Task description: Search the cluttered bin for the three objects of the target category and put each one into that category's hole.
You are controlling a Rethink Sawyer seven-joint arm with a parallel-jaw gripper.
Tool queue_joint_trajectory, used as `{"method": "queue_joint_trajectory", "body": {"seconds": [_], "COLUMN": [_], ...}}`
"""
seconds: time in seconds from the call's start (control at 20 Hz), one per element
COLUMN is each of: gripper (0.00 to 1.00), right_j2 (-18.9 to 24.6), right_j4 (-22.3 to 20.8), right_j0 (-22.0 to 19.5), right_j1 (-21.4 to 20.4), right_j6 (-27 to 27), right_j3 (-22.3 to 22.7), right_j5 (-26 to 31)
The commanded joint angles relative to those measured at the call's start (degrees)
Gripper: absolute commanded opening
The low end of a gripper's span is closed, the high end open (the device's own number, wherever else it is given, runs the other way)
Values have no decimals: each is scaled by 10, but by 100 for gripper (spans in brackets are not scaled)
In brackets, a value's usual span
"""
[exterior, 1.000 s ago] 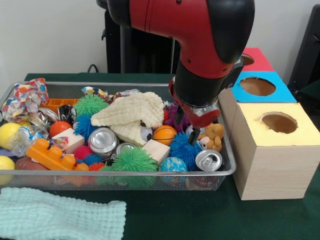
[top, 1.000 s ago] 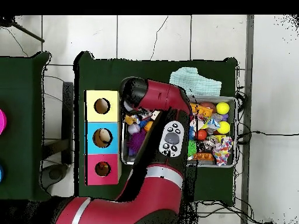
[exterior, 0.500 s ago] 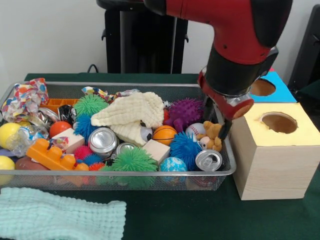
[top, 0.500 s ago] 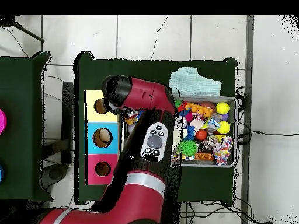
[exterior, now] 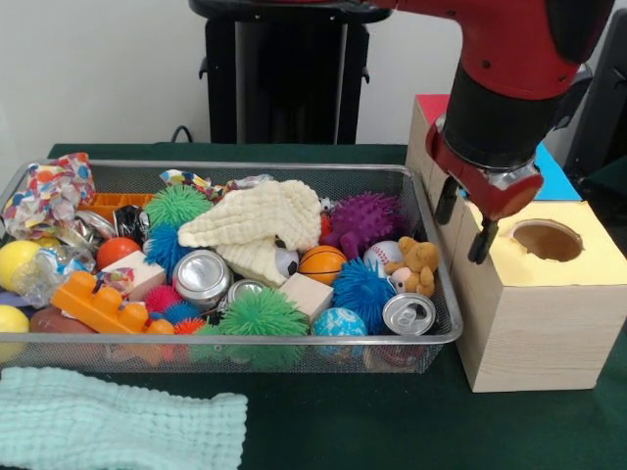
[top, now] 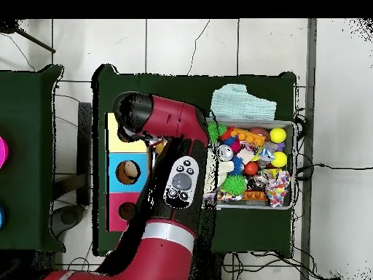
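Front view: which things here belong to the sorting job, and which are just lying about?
Part of the job:
- wire bin and its clutter
- yellow box, blue box, red box
- gripper, open and empty

Lying about:
- pale green cloth in front of the bin

The bin point(exterior: 431, 338) sits left of the boxes point(exterior: 534, 323) (cloth point(exterior: 118, 431) in front), front view.
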Motion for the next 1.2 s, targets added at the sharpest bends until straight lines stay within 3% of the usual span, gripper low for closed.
{"method": "queue_joint_trajectory", "body": {"seconds": [0.05, 0.55, 1.2], "gripper": [100, 100, 100], "right_j2": [22, 18, 11], "right_j4": [22, 28, 24], "right_j0": [-21, -17, 4], "right_j1": [61, 67, -1], "right_j6": [147, 138, 124], "right_j3": [65, 76, 189], "right_j5": [-98, -114, -133]}}
